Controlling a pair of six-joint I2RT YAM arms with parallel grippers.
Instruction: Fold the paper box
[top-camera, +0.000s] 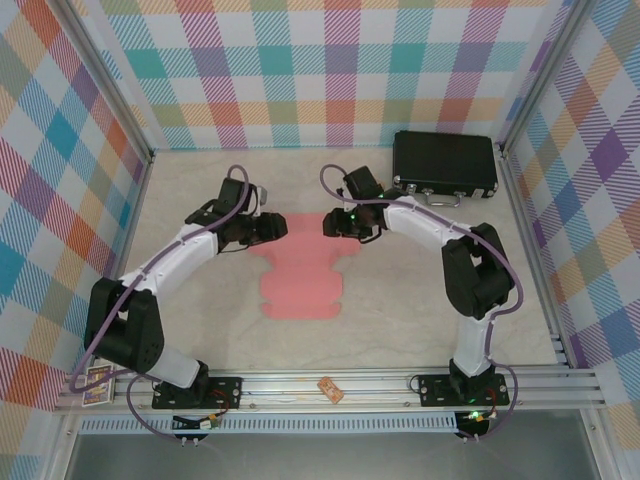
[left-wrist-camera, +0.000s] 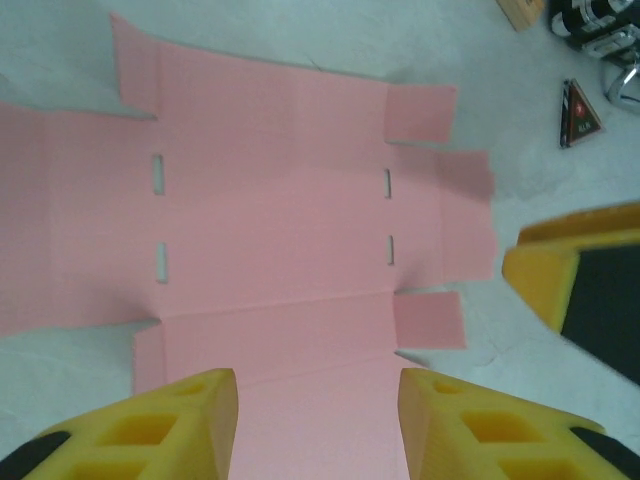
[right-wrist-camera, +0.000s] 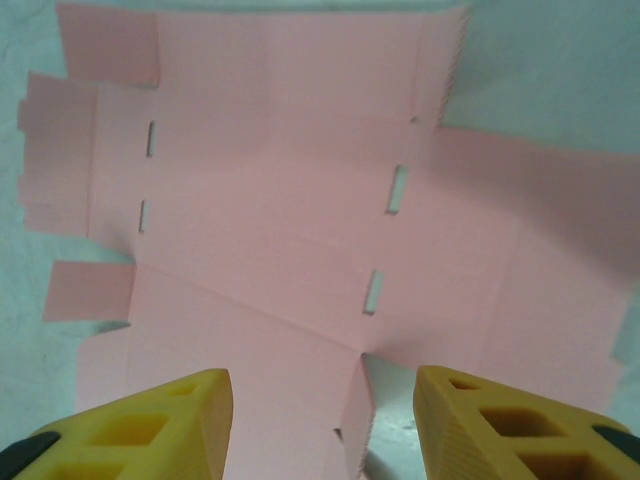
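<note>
The paper box is a flat salmon-pink die-cut sheet (top-camera: 300, 278) lying on the table between the two arms. My left gripper (top-camera: 281, 228) hovers over its far left edge, and my right gripper (top-camera: 329, 224) over its far right edge. In the left wrist view the sheet (left-wrist-camera: 270, 200) lies flat with slots and side flaps, and the left gripper (left-wrist-camera: 318, 385) stands open above a panel. In the right wrist view the right gripper (right-wrist-camera: 322, 385) is open over the sheet (right-wrist-camera: 270, 190). A small jagged-edged flap (right-wrist-camera: 356, 420) stands up between its fingers, untouched.
A black hard case with a handle (top-camera: 445, 165) sits at the back right. A small tan piece (top-camera: 331, 390) rests on the front rail, and a card (top-camera: 96, 385) at the front left. Checkered walls enclose the table. One yellow finger of the right gripper (left-wrist-camera: 570, 265) shows in the left wrist view.
</note>
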